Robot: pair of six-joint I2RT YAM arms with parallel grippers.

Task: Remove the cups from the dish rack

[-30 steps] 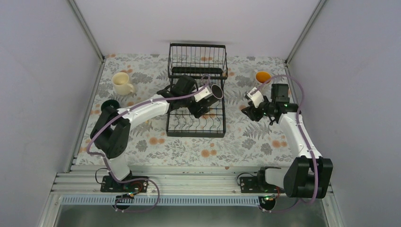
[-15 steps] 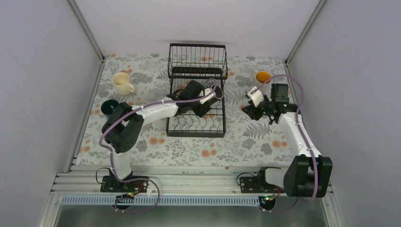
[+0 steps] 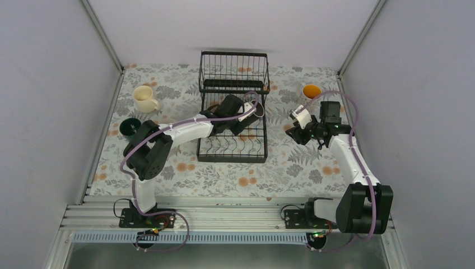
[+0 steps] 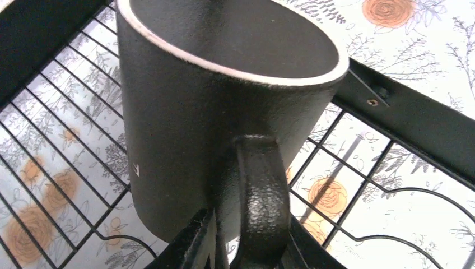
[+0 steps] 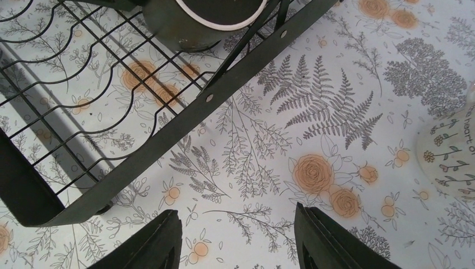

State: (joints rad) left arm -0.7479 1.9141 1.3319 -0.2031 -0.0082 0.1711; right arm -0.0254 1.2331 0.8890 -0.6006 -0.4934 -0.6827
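The left gripper [image 4: 246, 253] was closing on the handle of the black mug [image 4: 224, 95], one finger to each side of the loop. The mug rested tilted in the dish rack [image 3: 231, 158]. Seen from above, that put it on the flat tray's 3 o'clock side, just in front of the raised basket. Whether its base touched the wires could not be told.

The right gripper [image 5: 238, 249] hovered at about 4 o'clock from the rack. Its fingers were about half open with nothing between them, over the flowered tablecloth [image 3: 224, 176] just outside the rack's side rail. An off-white mug [image 5: 448, 162] with a printed flower pattern stood on the cloth at the 3 o'clock edge of the right wrist view, only partly in frame.

Two more mugs stood on the cloth, well apart from the rack. The cream mug [image 3: 145, 98] was at 9 o'clock and the dark green mug [image 3: 129, 125] between 8 and 9 o'clock. The flower-printed mug, orange-yellow inside [image 3: 311, 91], was between 2 and 3 o'clock.
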